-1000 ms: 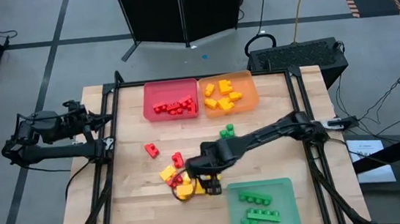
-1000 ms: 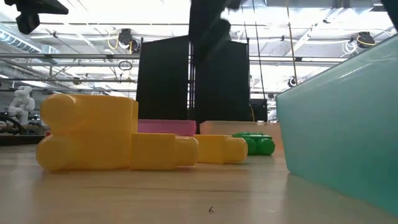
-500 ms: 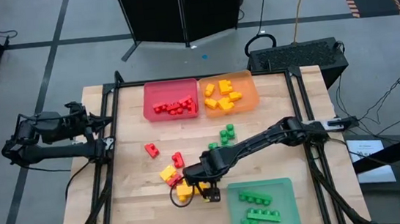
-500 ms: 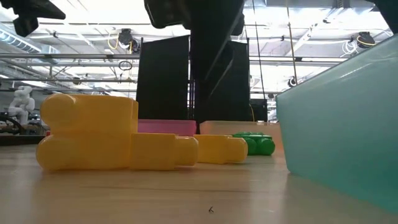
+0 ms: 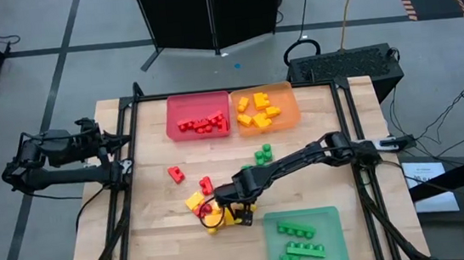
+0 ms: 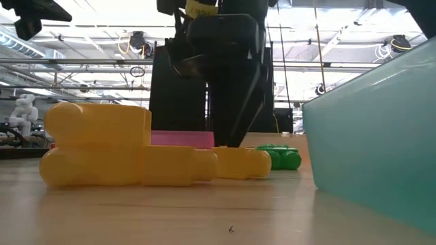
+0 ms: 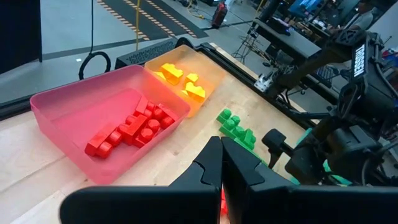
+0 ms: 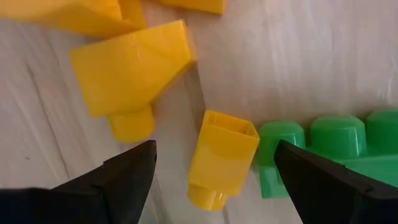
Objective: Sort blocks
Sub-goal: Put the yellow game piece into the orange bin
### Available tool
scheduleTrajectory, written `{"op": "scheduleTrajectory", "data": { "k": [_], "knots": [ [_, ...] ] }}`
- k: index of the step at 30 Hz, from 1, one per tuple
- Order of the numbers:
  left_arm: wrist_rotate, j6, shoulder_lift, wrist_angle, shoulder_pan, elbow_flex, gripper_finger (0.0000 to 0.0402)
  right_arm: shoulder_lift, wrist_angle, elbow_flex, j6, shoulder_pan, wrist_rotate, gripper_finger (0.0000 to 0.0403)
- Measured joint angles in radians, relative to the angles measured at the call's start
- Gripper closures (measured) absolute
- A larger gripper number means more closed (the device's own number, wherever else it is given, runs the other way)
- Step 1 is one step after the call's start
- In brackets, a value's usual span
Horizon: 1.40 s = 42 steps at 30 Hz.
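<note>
My right gripper (image 5: 233, 213) (image 8: 214, 152) is open and hangs low over a cluster of blocks near the table's near edge. In its wrist view the fingers stand on either side of a small yellow block (image 8: 222, 157) lying on the wood, without touching it. A green block (image 8: 323, 142) lies against that yellow one, and a bigger yellow block (image 8: 132, 70) is close by. More yellow blocks (image 5: 194, 202) and red blocks (image 5: 176, 175) lie loose toward the left. In the low view the gripper (image 6: 219, 75) hangs above yellow blocks (image 6: 95, 153). My left gripper (image 7: 221, 168) is shut, parked high over the table's left edge.
At the far edge stand a red tray (image 5: 198, 116) holding red blocks and an orange tray (image 5: 264, 108) holding yellow ones. The green tray (image 5: 305, 238) with green blocks sits at the near edge, just right of my right gripper. Two green blocks (image 5: 262, 154) lie mid-table.
My right gripper has come down toward the yellow blocks at the near edge; in the low view it has dropped from the top of the picture to just above them. The blocks have stayed where they were.
</note>
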Motion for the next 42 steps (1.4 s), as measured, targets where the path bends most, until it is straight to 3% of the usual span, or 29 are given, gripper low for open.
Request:
{"op": "scheduleTrajectory", "data": {
  "k": [4, 10, 17, 25, 27, 30, 33, 39, 42],
  "knots": [
    [-0.001, 0.000, 0.000, 0.000, 0.000, 0.000, 0.0400, -0.005, 0.039, -0.033, 0.045, 0.001, 0.034, 0.0096],
    [-0.002, 0.001, 0.000, 0.000, 0.000, 0.000, 0.0400, -0.003, 0.058, -0.039, 0.051, 0.000, 0.127, 0.0160],
    [-0.006, 0.002, 0.000, 0.000, 0.000, 0.000, 0.0400, 0.000, 0.063, -0.040, 0.049, -0.002, 0.137, 0.0229],
    [-0.007, 0.002, 0.000, 0.000, 0.000, 0.000, 0.0400, 0.005, 0.037, 0.013, -0.019, -0.037, 0.121, 0.0378],
    [-0.009, 0.002, 0.000, 0.000, 0.000, 0.000, 0.0400, 0.002, -0.003, 0.056, -0.072, -0.054, 0.124, 0.0396],
    [-0.010, 0.002, 0.000, 0.000, 0.000, 0.000, 0.0400, 0.006, -0.080, 0.133, -0.163, -0.075, 0.116, 0.0375],
    [-0.010, 0.002, 0.000, 0.000, 0.000, 0.000, 0.0400, 0.004, -0.162, 0.250, -0.276, -0.089, 0.015, 0.0335],
    [-0.010, 0.002, 0.000, -0.013, 0.000, 0.000, 0.0400, 0.001, -0.393, 0.343, -0.622, -0.042, -0.027, 0.0219],
    [-0.011, 0.002, 0.000, -0.024, 0.000, 0.000, 0.0400, 0.015, -0.403, 0.337, -0.690, -0.022, -0.026, 0.0158]
  ]
}}
